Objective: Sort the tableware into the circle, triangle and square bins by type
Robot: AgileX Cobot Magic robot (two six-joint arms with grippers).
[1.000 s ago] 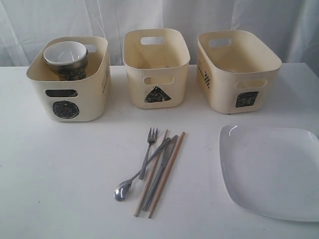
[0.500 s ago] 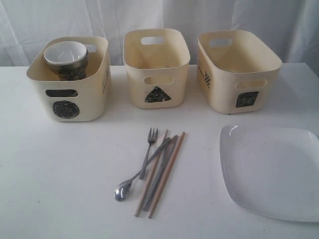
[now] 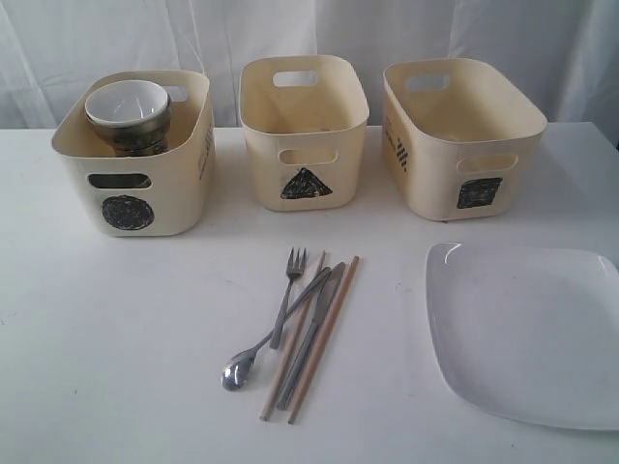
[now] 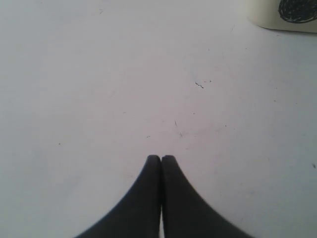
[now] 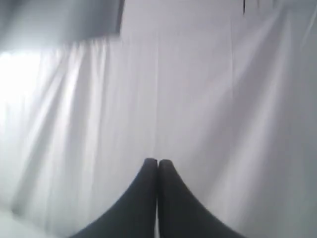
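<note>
Three bins stand in a row along the far side of the counter. Seen from the cutlery, the circle bin is at 10 o'clock, the triangle bin at 12 and the square bin at 1. Inside the circle bin a bowl sits on top of another vessel. The cutlery lies bundled mid-counter, with the knife between the two chopsticks. The fork and spoon are on their 9 o'clock side. The plate lies apart at the bundle's 3 o'clock and at 6 o'clock of the square bin.
</note>
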